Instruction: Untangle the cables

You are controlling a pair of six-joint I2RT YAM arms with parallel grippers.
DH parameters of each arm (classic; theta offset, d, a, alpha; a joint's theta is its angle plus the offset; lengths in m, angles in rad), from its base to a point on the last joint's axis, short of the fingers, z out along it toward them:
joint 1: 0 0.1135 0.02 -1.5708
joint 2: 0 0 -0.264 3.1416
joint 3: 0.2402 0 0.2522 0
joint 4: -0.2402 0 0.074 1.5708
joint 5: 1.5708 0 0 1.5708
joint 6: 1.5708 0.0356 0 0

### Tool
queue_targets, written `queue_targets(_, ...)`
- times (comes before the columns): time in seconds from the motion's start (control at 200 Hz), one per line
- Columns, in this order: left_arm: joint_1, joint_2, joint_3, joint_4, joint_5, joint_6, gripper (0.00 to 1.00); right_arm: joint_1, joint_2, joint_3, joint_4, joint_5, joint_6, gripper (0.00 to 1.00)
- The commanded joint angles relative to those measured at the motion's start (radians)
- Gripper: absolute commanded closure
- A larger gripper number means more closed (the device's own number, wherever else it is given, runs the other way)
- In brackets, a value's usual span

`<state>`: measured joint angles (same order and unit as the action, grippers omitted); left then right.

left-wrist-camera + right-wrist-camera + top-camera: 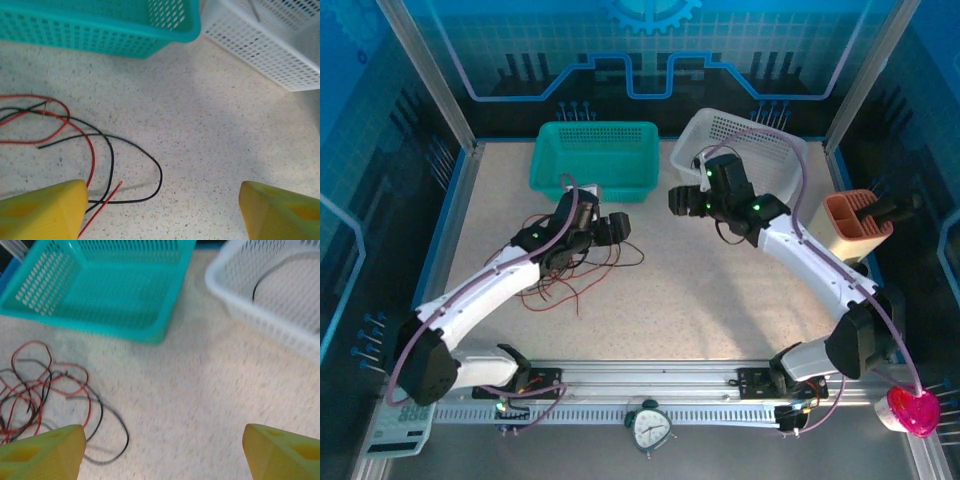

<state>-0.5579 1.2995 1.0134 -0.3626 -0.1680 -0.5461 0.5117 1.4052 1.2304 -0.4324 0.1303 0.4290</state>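
Left gripper (160,212): yellow fingers stand apart with nothing between them, over the speckled table (210,130). Right gripper (160,452): fingers likewise apart, empty. The cables (45,385), red and black strands looped over one another, lie on the table by the left gripper, near the teal basket (110,290). A white basket (260,315) stands alongside.

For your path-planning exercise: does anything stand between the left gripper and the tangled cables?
Nothing visible does. The left gripper hangs open above the bare table, and the cables lie well below its fingers.
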Motion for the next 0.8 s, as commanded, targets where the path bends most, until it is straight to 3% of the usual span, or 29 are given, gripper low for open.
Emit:
queue_targets(0.0, 0.005, 0.093, 0.042, -0.055, 0.021, 0.014, 0.25, 0.025, -0.075, -0.067, 0.054, -0.048, 0.110, 0.18)
queue_targets(0.315, 0.004, 0.280, 0.096, -0.077, -0.019, 0.018, 0.33, 0.046, -0.196, -0.209, 0.048, -0.031, 0.146, 0.17)
queue_targets(0.795, 0.004, 0.337, 0.095, -0.047, -0.031, 0.022, 0.45, 0.056, -0.247, -0.220, 0.021, -0.015, 0.133, 0.17)
